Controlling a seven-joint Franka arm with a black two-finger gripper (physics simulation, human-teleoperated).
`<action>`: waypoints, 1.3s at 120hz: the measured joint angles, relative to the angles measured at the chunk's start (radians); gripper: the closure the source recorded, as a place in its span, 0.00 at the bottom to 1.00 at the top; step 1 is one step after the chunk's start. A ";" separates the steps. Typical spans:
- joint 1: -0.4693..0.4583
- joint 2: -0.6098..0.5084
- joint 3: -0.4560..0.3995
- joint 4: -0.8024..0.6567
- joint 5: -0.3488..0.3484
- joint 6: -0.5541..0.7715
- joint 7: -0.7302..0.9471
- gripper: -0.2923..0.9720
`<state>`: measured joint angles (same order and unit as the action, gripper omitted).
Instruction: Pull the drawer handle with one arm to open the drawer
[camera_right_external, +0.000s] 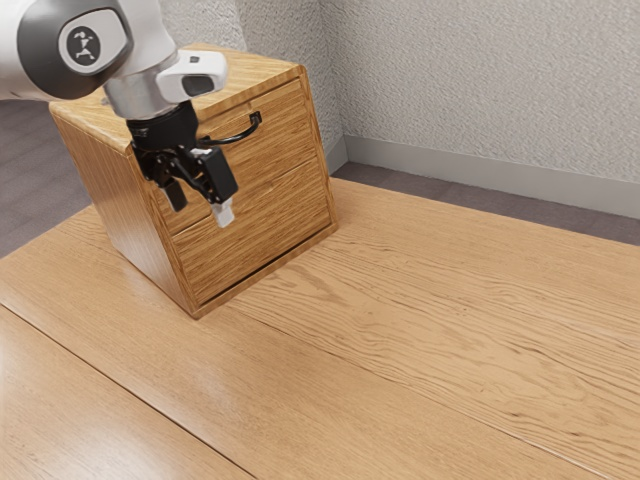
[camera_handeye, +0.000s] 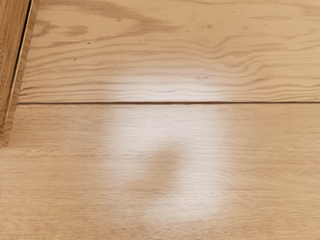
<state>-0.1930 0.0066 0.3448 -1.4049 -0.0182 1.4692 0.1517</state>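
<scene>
We are looking at a wooden table (camera_right_external: 420, 330) of broad planks, with dark seams running between them; a wooden drawer cabinet (camera_right_external: 250, 210) is standing upright on it toward the exterior view's left, its base sitting flat on the boards

Home-like room: wooden table (camera_right_external: 450, 330), textured wall (camera_right_external: 480, 70), grey baseboard (camera_right_external: 500, 175), dark floor (camera_right_external: 570, 218).

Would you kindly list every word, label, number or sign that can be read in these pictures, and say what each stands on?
No readable words or numbers anywhere.
Round joint cap on the arm: a small dark emblem, a sign rather than letters, too small to make out.
Wooden cabinet, its handle, the table and the tool: no markings.
</scene>
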 joint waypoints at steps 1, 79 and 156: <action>0.001 0.000 0.000 0.000 0.000 0.000 0.000 0.23; 0.032 -0.042 -0.105 0.230 0.069 0.146 0.175 0.23; 0.043 -0.070 0.011 -0.042 0.336 0.556 0.327 0.23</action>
<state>-0.1498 -0.0637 0.3556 -1.4466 0.3179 2.0255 0.4783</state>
